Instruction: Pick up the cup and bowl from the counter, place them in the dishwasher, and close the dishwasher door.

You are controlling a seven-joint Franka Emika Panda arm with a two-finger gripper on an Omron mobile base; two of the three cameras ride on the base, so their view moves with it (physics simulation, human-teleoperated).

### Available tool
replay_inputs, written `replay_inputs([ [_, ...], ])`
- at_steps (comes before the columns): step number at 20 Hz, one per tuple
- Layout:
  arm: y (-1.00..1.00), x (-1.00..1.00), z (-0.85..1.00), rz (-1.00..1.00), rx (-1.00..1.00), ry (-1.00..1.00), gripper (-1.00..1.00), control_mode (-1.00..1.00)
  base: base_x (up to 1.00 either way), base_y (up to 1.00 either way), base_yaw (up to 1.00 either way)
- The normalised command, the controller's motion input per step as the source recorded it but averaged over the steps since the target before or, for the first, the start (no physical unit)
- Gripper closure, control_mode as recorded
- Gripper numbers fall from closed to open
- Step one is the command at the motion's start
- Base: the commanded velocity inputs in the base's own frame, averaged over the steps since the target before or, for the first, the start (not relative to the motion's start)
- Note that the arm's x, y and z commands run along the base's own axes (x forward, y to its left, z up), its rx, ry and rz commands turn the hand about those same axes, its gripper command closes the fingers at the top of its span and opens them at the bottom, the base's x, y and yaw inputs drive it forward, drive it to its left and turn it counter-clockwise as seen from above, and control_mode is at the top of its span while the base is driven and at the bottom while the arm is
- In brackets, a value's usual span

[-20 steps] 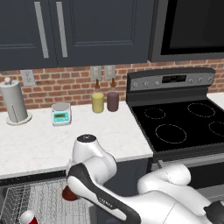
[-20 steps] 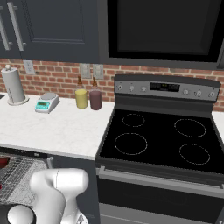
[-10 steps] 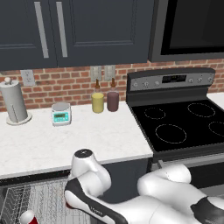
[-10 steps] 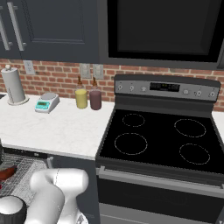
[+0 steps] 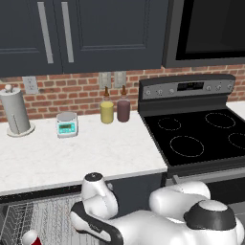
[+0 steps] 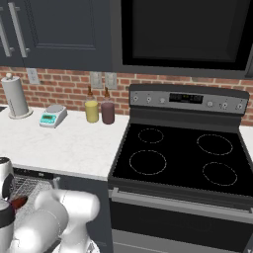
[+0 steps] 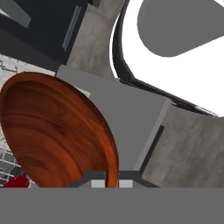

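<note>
In the hand view my gripper [image 7: 111,183] is shut on the rim of the bowl [image 7: 57,131], a shallow reddish-brown dish that hangs tilted over the grey wire rack [image 7: 6,154] of the dishwasher. The red cup [image 7: 17,181] shows just under the bowl's lower edge. From the left base camera the cup [image 5: 29,238] stands in the pulled-out rack [image 5: 52,217] below the counter [image 5: 72,158]. A sliver of the bowl [image 6: 19,202] shows beside my arm in the right base view, over the rack [image 6: 25,185].
On the counter stand a paper-towel holder [image 5: 17,112], a small scale [image 5: 67,124], and a yellow bottle [image 5: 106,111] beside a purple bottle [image 5: 123,109]. The black stove [image 5: 201,139] lies to the right. A flat grey panel [image 7: 127,118] lies under the bowl.
My arm has folded lower and back toward its base over the rack, carrying the bowl down with it. The cup and the counter items have not moved.
</note>
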Motion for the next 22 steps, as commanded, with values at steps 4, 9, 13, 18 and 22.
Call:
replay_inputs([
  [4,0.14,0.29,-0.29,0.04,-0.03,0.08,1.0,-1.0,0.0,0.0,0.0],
  [9,0.18,0.29,-0.17,0.09,-0.02,0.04,1.0,-1.0,0.0,0.0,0.0],
  [13,0.19,0.19,-0.14,0.08,-0.01,0.0,1.0,-1.0,0.0,0.0,0.0],
  [18,0.18,0.28,-0.32,0.06,-0.01,0.02,1.0,-1.0,0.0,0.0,0.0],
  [22,0.19,0.34,-0.42,0.06,-0.01,0.04,1.0,-1.0,0.0,0.0,0.0],
])
